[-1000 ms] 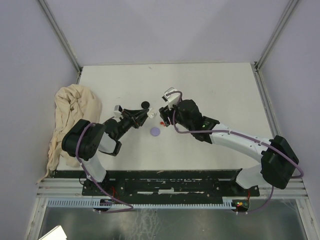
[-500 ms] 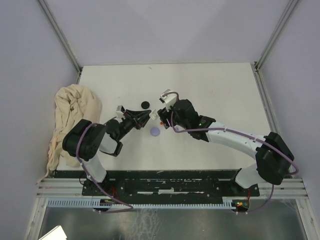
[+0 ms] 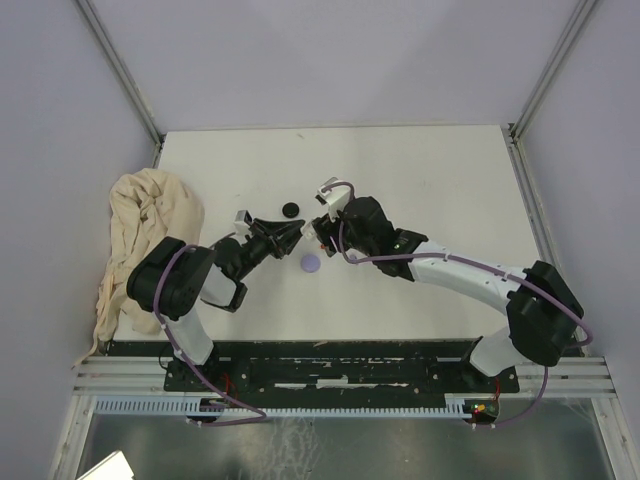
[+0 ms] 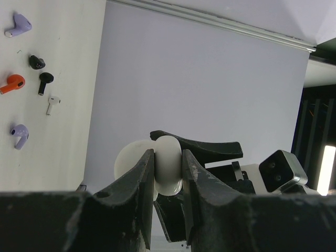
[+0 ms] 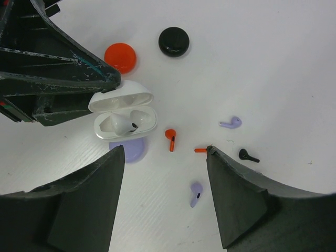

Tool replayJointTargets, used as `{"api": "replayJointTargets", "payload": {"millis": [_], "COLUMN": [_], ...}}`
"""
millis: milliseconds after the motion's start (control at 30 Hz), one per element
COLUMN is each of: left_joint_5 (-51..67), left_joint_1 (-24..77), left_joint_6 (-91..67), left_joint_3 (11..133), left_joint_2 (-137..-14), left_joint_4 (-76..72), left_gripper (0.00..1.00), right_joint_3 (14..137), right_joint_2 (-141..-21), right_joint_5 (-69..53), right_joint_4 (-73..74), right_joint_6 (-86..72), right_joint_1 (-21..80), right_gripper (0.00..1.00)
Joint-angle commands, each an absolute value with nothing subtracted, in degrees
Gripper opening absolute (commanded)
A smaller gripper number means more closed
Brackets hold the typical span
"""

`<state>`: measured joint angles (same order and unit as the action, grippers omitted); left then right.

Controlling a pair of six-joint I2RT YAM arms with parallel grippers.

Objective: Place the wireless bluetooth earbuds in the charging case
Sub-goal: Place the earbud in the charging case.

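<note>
The left gripper (image 4: 168,160) pinched the open white charging case (image 5: 123,116) at left-centre of the right wrist view, with one white earbud (image 5: 125,124) lying in its tray. The right gripper (image 5: 164,152) hung spread and empty above the worktop (image 5: 252,63). A red earbud (image 5: 170,140), lilac earbuds (image 5: 231,123) and a black earbud (image 5: 248,155) lay to the right of the case. The white earbud looked unseated. A hard push there could twist the case in its pinch, and a wide approach might scatter the loose ones.
</note>
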<state>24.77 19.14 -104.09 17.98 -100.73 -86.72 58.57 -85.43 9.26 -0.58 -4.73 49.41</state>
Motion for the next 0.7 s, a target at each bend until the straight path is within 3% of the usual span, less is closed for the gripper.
{"api": "replayJointTargets", "payload": {"millis": [0, 667], "left_joint_5": [25.93, 25.95], "left_joint_1": [19.46, 20.08], "left_joint_6": [-101.95, -101.36], "left_joint_3": [19.42, 18.82], "left_joint_2": [-100.82, -101.51], "left_joint_4": [-98.98, -99.03], "left_gripper": [0.03, 0.03], "right_joint_3": [61.29, 62.48], "right_joint_2": [-86.28, -86.94], "right_joint_5": [8.75, 8.92], "right_joint_4": [-2.27, -2.67], "right_joint_6": [-5.47, -5.27], "right_joint_1": [49.64, 49.61], "right_gripper": [0.72, 0.72]}}
